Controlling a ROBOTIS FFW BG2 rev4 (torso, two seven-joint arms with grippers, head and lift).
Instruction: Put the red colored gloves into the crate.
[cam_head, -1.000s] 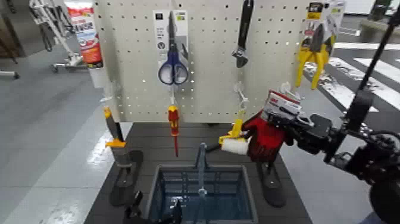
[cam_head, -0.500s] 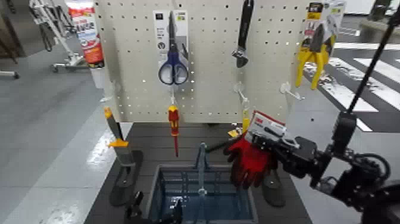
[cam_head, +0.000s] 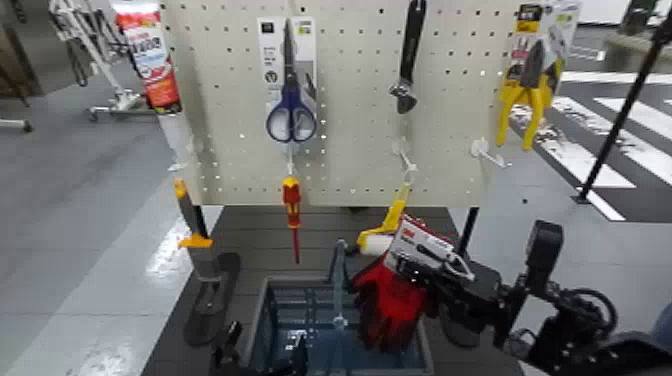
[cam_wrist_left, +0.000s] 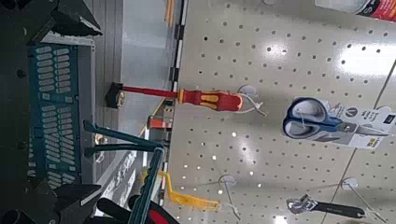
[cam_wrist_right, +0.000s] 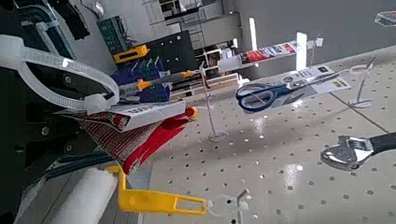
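Note:
The red colored gloves (cam_head: 386, 302) hang with their white-and-red card (cam_head: 421, 244) on top, and my right gripper (cam_head: 432, 272) is shut on them at the card end. They dangle over the right half of the blue-grey crate (cam_head: 257, 322), just right of its upright handle (cam_head: 338, 283); I cannot tell whether they touch it. The right wrist view shows the gloves (cam_wrist_right: 149, 147) and the card (cam_wrist_right: 142, 114) close up. My left gripper (cam_head: 262, 357) waits open, low at the crate's near edge.
Behind the crate stands a pegboard (cam_head: 350, 150) with blue scissors (cam_head: 290, 112), a wrench (cam_head: 407, 60), a red-and-yellow screwdriver (cam_head: 291, 206), yellow pliers (cam_head: 527, 95) and a yellow-handled roller (cam_head: 384, 231). Black board feet (cam_head: 212, 300) flank the crate.
My right gripper has carried the gloves down and to the left, away from the pegboard hook, to above the crate's right half. The left gripper has not moved.

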